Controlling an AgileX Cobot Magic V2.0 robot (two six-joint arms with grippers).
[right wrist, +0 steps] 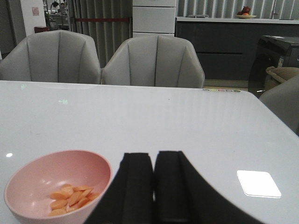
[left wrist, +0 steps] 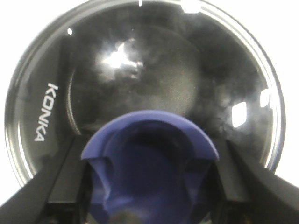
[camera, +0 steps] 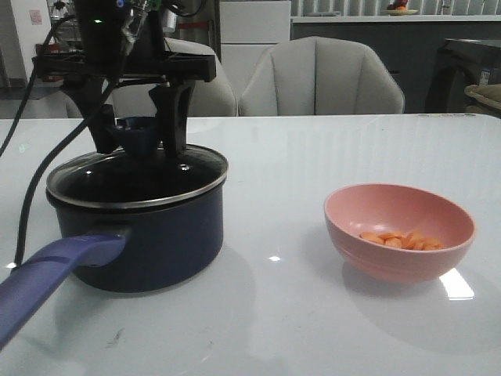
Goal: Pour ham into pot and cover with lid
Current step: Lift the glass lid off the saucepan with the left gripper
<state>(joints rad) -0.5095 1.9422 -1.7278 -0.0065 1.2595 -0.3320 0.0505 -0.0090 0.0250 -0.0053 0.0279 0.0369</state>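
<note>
The navy pot (camera: 149, 243) stands at the front left with its purple-blue handle (camera: 47, 274) pointing toward me. The glass lid (camera: 137, 176) lies on it; in the left wrist view the lid (left wrist: 163, 70) fills the frame. My left gripper (camera: 141, 141) reaches down from above, its fingers (left wrist: 65, 182) pressed against both sides of the blue knob (left wrist: 149, 158). The ham lies in the pink bowl (camera: 391, 207) at the right. My right gripper (right wrist: 153, 161) is shut and empty, just beside the bowl (right wrist: 42, 172) and ham (right wrist: 70, 198); the front view does not show it.
Grey chairs (camera: 321, 78) stand behind the table's far edge. The left arm's black cable (camera: 39, 180) hangs down at the pot's left. A bright light patch (right wrist: 258, 183) lies on the white table (camera: 297, 157).
</note>
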